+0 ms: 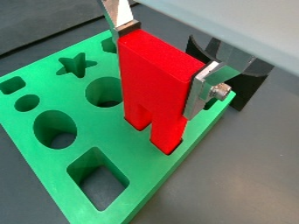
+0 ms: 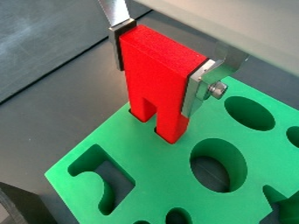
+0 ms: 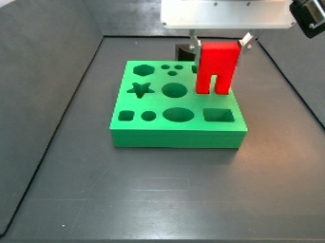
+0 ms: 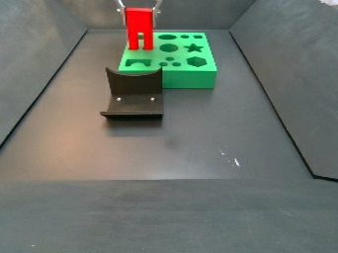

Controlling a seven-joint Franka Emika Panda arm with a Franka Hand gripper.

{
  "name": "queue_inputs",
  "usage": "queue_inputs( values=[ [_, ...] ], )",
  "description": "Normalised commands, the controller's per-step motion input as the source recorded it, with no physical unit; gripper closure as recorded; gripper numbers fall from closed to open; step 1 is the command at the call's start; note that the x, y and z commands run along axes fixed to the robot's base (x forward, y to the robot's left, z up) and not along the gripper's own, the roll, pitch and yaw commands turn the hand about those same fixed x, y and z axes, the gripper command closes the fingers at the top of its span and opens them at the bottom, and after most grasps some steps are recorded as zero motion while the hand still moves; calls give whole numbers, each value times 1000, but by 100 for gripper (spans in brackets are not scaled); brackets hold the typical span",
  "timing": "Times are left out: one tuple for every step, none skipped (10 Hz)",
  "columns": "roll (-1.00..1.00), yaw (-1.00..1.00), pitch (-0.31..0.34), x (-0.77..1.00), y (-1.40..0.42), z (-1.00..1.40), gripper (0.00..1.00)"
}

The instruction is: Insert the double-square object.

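The hand (image 1: 162, 59) has flat silver plate fingers (image 1: 212, 83) with a screw, under a white-grey body.

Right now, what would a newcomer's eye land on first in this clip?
The bright red double-square object stands out first: upright, clamped in the gripper, its jaws closed on its upper sides, its two legs just over the green board near the edge. Next comes that board, full of star, round, hexagon and square holes. In a side view the dark fixture stands on the floor beside it.
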Motion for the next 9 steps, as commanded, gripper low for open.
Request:
queue_inputs(
  values=[
    [-49,0,9,154,0,-411,100],
    [0,0,30,237,0,-520,100],
    [0,0,51,226,-11,-386,100],
    [17,0,51,229,0,-346,100],
    [30,0,44,209,-14,-323,100],
    [0,0,31,177,0,-246,100],
    [0,0,0,80,0,-231,100],
    [0,0,0,37,0,-57,100],
    [0,0,33,77,0,0,100]
  ],
)
